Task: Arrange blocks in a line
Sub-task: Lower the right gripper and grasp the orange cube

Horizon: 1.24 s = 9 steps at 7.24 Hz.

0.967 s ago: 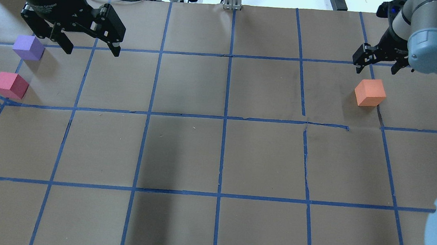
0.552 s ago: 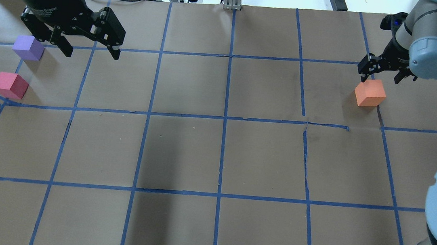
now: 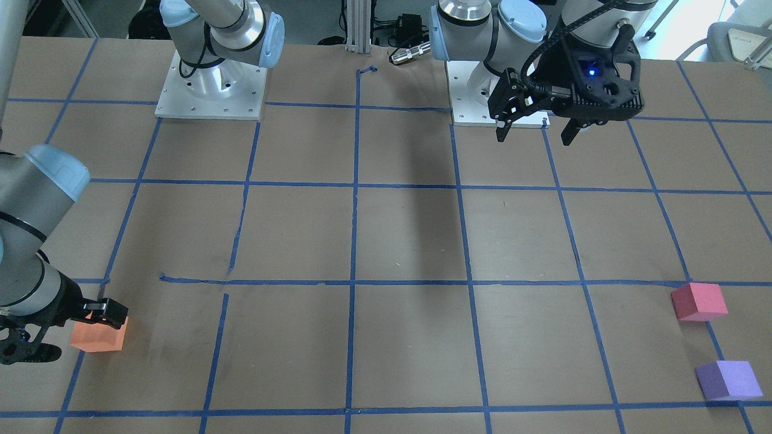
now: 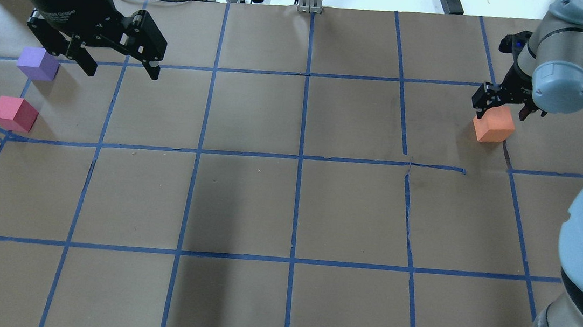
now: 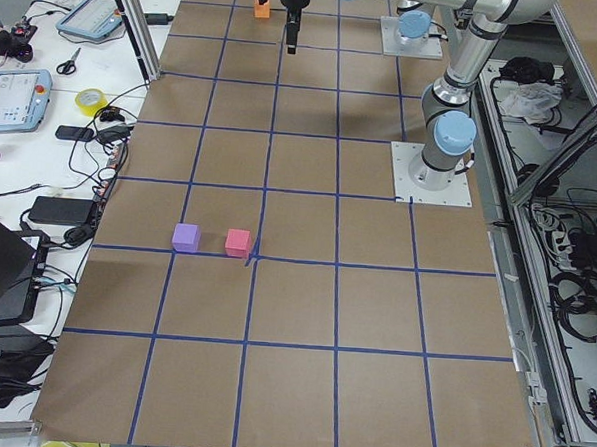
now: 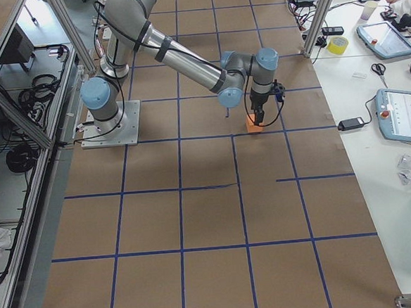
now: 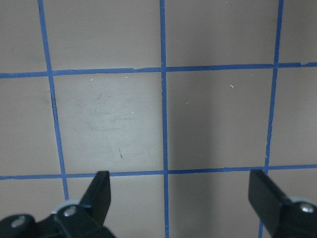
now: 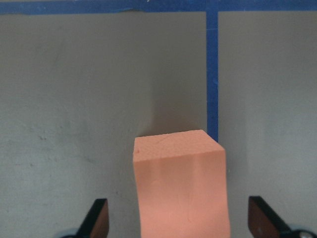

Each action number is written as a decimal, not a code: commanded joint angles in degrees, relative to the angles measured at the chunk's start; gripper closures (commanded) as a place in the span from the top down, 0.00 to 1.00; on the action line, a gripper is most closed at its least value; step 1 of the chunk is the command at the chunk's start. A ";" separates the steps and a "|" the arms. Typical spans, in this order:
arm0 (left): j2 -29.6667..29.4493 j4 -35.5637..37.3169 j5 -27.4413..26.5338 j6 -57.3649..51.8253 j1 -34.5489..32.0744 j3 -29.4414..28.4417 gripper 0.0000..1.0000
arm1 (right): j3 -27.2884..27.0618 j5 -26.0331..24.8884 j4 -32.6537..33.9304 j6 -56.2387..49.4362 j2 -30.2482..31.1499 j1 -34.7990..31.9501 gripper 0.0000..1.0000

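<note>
Closure on the orange block (image 8: 179, 186) looks like the step in hand. It sits on the tabletop (image 4: 244, 202) at the right, and the right gripper (image 4: 500, 110) straddles it with fingers (image 8: 99, 220) apart, one on each side, not touching. The block looks centred and fairly square to them, so go a little lower for a hold below its top edge, then squeeze gently; foam should give. The red block (image 4: 14, 114) and purple block (image 4: 37, 63) lie near each other at the left, well apart from it. The left gripper (image 4: 122, 70) hovers high above the table, fingers apart and empty.
</note>
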<state>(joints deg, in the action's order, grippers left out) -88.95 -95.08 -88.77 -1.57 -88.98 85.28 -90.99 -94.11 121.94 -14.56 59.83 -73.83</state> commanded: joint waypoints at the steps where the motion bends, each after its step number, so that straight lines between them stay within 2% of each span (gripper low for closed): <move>1: 0.00 0.07 0.00 0.25 0.03 -0.03 1.00 | 0.02 -0.02 0.49 -0.03 -1.38 0.00 1.00; 4: 0.00 0.07 0.00 0.16 0.03 0.06 1.00 | 0.19 -0.98 0.58 -0.38 -2.09 0.88 1.00; 5: 0.00 0.07 -0.09 0.08 0.03 -0.03 1.00 | 0.37 -0.72 1.19 -0.39 -2.09 0.88 0.91; 6: 0.00 0.07 -0.09 0.08 0.03 -0.03 1.00 | -0.15 -0.20 4.50 -0.21 -2.70 0.88 0.70; 7: 0.00 0.07 -0.09 -0.01 0.03 0.06 1.00 | -0.16 -0.71 7.93 -0.56 -3.49 0.88 0.53; 8: 0.00 0.07 -0.09 -0.01 0.03 0.06 1.00 | 0.11 -0.55 8.13 -2.39 -3.50 0.88 0.14; 9: 0.00 0.07 -0.09 0.08 0.03 0.06 1.00 | 0.11 -0.28 7.87 -3.19 -3.41 0.88 0.00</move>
<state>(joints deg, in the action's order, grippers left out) -88.94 -95.01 -88.86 -1.55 -88.95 85.33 -90.95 -94.62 129.41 -16.49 56.48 -72.95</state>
